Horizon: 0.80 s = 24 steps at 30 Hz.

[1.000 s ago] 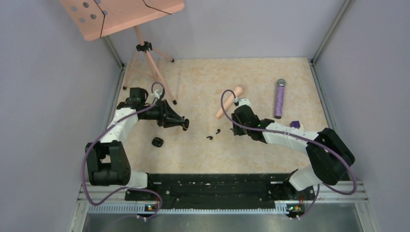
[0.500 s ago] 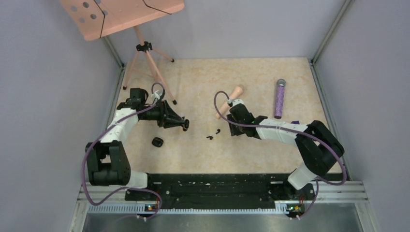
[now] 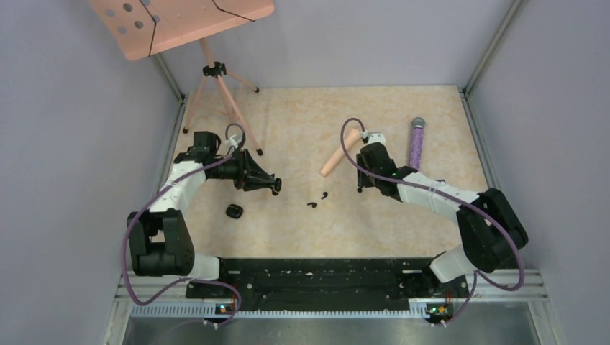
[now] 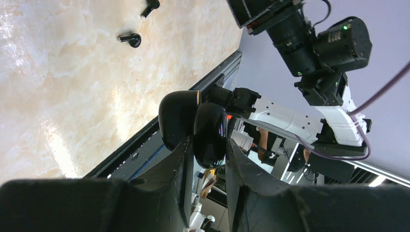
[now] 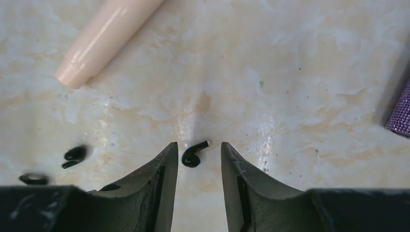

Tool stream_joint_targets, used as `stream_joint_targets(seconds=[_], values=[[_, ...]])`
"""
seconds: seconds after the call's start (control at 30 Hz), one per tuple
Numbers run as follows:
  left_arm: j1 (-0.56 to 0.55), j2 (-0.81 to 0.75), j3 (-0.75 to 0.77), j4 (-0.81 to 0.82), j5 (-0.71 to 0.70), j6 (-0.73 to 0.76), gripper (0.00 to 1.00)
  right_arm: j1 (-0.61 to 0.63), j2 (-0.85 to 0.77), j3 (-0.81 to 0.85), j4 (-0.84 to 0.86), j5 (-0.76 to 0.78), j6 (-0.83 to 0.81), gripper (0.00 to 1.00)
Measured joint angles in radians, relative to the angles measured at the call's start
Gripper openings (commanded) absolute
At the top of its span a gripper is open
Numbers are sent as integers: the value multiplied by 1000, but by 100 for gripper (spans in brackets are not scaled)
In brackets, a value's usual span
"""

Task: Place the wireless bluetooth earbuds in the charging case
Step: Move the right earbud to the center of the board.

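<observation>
Right wrist cam shows an earbud (image 5: 191, 157) lying on the worktop (image 5: 290, 72) between the fingers of the right claw (image 5: 198, 145). The top cam hides it under that claw, just right of the pink cylinder (image 5: 104, 38), at its near end. Claw is released: fingers spread, a gap either side of the bud, touching nothing. The stem points away from the claw, long axis roughly parallel to the cylinder. Two more earbuds (image 3: 324, 195) lie just nearer than the cylinder's near end. Left wrist cam: left claw (image 4: 208, 145) clenched on the charging case (image 4: 176, 116), well left of the cylinder. Lid looks ajar, but the angle is poor.
</observation>
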Motion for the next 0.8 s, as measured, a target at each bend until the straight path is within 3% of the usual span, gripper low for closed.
stream_joint_targets(seconds=[0.33, 0.8], values=[[0, 0, -4, 1, 1, 0, 0, -3, -29, -19, 33, -50, 33, 37], [0, 0, -13, 2, 8, 1, 0, -3, 64, -13, -2, -135, 35, 38]])
